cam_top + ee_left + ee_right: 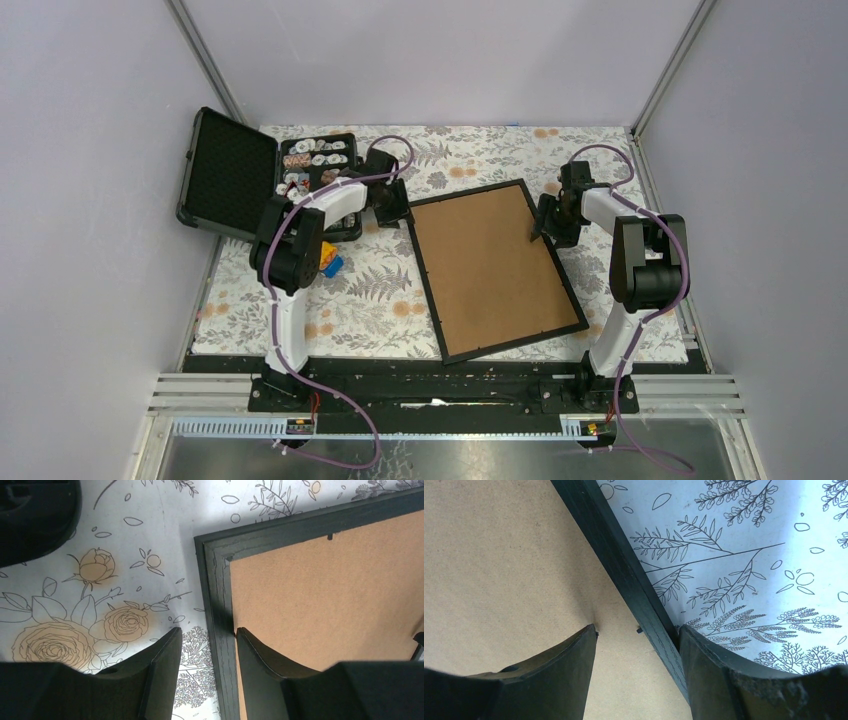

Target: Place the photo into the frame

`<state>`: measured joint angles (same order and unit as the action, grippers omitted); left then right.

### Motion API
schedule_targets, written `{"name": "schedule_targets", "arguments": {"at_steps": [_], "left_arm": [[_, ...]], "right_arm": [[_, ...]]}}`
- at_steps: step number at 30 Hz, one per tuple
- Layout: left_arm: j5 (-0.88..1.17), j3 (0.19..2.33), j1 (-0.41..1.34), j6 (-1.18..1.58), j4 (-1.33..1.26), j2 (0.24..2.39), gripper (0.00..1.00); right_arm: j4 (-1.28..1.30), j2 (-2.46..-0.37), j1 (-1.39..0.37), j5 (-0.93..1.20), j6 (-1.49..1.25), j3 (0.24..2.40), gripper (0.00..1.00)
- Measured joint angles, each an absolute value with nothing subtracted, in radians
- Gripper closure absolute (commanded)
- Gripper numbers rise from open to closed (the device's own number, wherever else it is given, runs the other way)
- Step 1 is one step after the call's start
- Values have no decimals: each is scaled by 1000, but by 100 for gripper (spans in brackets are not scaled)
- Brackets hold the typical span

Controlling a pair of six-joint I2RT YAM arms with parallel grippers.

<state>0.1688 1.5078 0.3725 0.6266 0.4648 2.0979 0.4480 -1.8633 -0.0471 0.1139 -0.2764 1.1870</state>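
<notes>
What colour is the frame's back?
The frame has a plain brown back, seen best from the top camera.

**Both arms reached forward, jaws parted**

Our left arm (300, 235) rises from its base at the near edge, bends at the elbow and reaches forward and inward, wrist pitched down. Our left gripper (209, 631) points at the table with its two fingers (162, 660) parted, a clear gap between them. Our right arm (640, 255) takes a mirrored pose, elbow high and forearm running forward and inward. Our right gripper (638, 628) also faces down, its fingers (574, 655) standing wider apart than the left pair.
</notes>
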Motion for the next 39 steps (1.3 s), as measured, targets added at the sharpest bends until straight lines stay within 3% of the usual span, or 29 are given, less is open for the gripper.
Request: {"name": "schedule_targets", "arguments": {"at_steps": [5, 17, 39], "left_arm": [[209, 1416, 360, 623, 395, 2046, 48], [249, 1378, 331, 629, 372, 2030, 55], [93, 1530, 402, 626, 518, 2096, 59]], "right_arm": [[448, -1863, -47, 114, -276, 1187, 32], [448, -1863, -48, 114, -275, 1187, 32], [447, -1863, -50, 113, -271, 1186, 32]]}}
